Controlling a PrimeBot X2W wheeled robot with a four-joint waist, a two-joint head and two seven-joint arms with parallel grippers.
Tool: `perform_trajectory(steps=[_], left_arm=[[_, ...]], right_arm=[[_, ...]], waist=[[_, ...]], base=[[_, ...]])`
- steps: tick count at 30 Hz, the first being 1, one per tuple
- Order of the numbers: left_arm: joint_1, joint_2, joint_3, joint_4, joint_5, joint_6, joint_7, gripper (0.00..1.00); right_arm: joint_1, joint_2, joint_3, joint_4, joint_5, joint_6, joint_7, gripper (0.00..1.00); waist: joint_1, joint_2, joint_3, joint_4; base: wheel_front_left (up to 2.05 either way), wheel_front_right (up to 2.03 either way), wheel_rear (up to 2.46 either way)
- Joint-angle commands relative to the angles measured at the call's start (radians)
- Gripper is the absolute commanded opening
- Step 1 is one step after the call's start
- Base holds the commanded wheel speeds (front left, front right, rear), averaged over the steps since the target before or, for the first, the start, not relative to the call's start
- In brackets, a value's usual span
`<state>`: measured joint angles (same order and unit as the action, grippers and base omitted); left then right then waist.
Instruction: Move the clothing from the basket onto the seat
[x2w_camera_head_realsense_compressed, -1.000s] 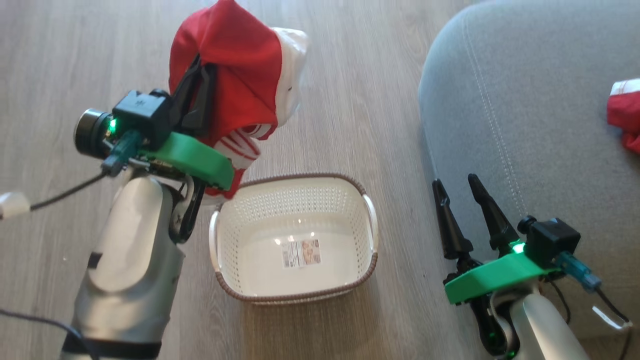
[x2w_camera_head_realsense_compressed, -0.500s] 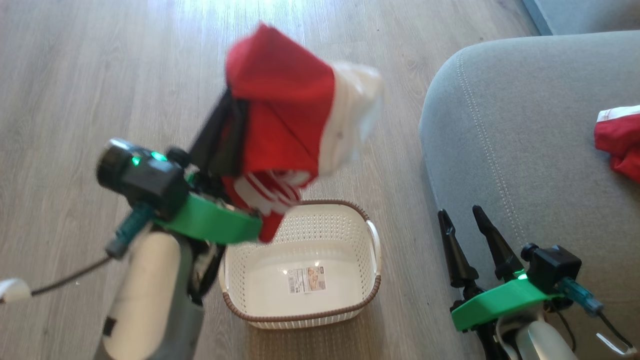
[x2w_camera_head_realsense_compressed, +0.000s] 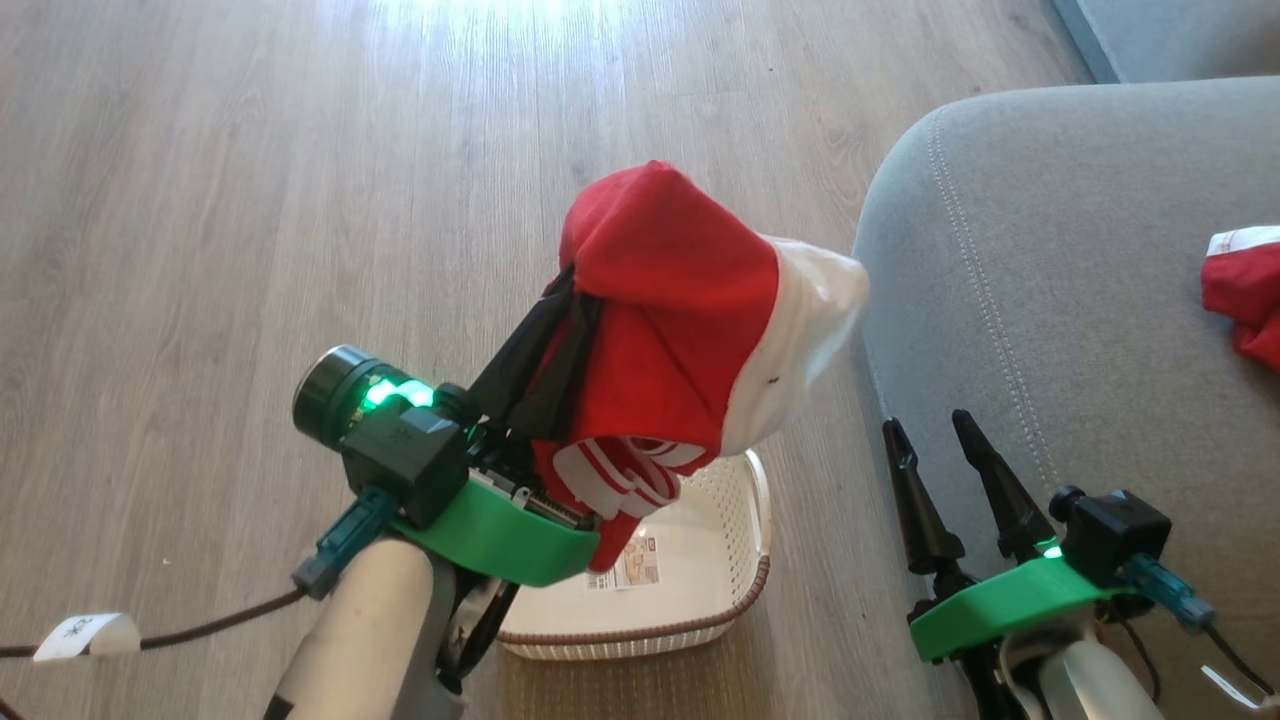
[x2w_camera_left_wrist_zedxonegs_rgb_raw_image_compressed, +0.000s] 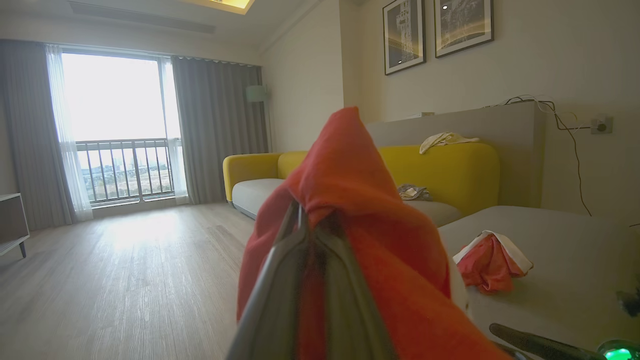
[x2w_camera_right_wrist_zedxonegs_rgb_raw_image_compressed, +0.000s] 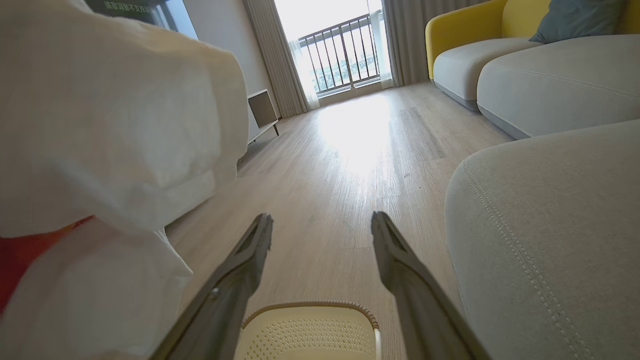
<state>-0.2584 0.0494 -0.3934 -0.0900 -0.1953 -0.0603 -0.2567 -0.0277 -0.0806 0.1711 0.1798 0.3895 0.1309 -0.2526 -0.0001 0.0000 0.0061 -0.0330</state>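
A red garment with white panels (x2w_camera_head_realsense_compressed: 670, 330) hangs draped over my left gripper (x2w_camera_head_realsense_compressed: 565, 300), which is shut on it above the cream basket (x2w_camera_head_realsense_compressed: 745, 600). The cloth covers much of the basket; its label shows on the bottom. In the left wrist view the shut fingers (x2w_camera_left_wrist_zedxonegs_rgb_raw_image_compressed: 300, 235) pinch the red fabric (x2w_camera_left_wrist_zedxonegs_rgb_raw_image_compressed: 360, 200). The white edge of the garment reaches the left side of the grey seat (x2w_camera_head_realsense_compressed: 1080, 300). Another red and white garment (x2w_camera_head_realsense_compressed: 1240, 300) lies on the seat's right part. My right gripper (x2w_camera_head_realsense_compressed: 926, 420) stands open and empty at the seat's left edge, right of the basket.
Wooden floor (x2w_camera_head_realsense_compressed: 250, 200) stretches to the left and ahead. A dark cable with a white tag (x2w_camera_head_realsense_compressed: 85, 635) lies at the lower left. A yellow sofa (x2w_camera_left_wrist_zedxonegs_rgb_raw_image_compressed: 450, 170) with grey cushions stands beyond the seat, and a low cabinet (x2w_camera_right_wrist_zedxonegs_rgb_raw_image_compressed: 262, 112) stands by the window.
My left gripper has carried the garment rightward, from left of the basket to over it, close to the seat's edge. The head camera has shifted. My right gripper stays open in place.
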Motion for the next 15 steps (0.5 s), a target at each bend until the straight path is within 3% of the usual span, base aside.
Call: perform_trajectory(steps=[1, 15], left_arm=[[-0.028, 0.001, 0.03, -0.044, -0.008, 0.006, -0.005, 0.0], [-0.02, 0.001, 0.057, -0.02, 0.017, 0.009, -0.005, 0.0]], right_arm=[[-0.013, -0.013, 0.019, -0.037, -0.002, 0.0, -0.009, 1.0], [-0.005, -0.066, 0.052, -0.108, -0.003, 0.0, -0.009, 1.0]], waist=[[0.0001, 0.0, 0.0, 0.001], [0.0001, 0.0, 0.01, -0.007]], base=[[0.0, 0.0, 0.0], [0.0, 0.0, 0.0]])
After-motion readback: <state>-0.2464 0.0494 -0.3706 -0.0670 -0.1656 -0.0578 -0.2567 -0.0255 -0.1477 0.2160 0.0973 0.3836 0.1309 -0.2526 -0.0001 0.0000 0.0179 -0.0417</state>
